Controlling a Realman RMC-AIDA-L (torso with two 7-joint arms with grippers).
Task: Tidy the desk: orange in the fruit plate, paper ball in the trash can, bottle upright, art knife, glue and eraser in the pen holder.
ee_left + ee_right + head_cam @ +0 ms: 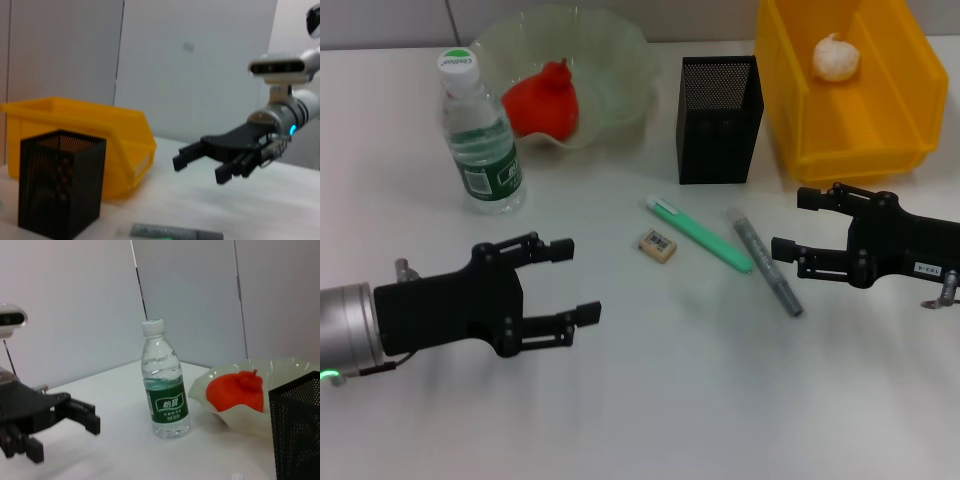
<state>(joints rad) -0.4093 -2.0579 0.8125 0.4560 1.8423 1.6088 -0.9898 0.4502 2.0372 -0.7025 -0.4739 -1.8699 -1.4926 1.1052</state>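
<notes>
The orange (542, 100) lies in the pale-green fruit plate (620, 45). The bottle (480, 130) stands upright to the plate's left. The paper ball (835, 58) lies inside the yellow trash can (860, 125). The black mesh pen holder (718, 120) stands between plate and bin. In front of it on the table lie the beige eraser (657, 245), the green art knife (698, 234) and the grey glue stick (765, 262). My left gripper (575, 282) is open and empty, left of the eraser. My right gripper (792, 224) is open and empty, just right of the glue stick.
The left wrist view shows the pen holder (60, 182), the trash can (90, 130), the glue stick (175, 232) and my right gripper (200, 167). The right wrist view shows the bottle (164, 385), the orange (237, 390), the plate (280, 367) and my left gripper (65, 440).
</notes>
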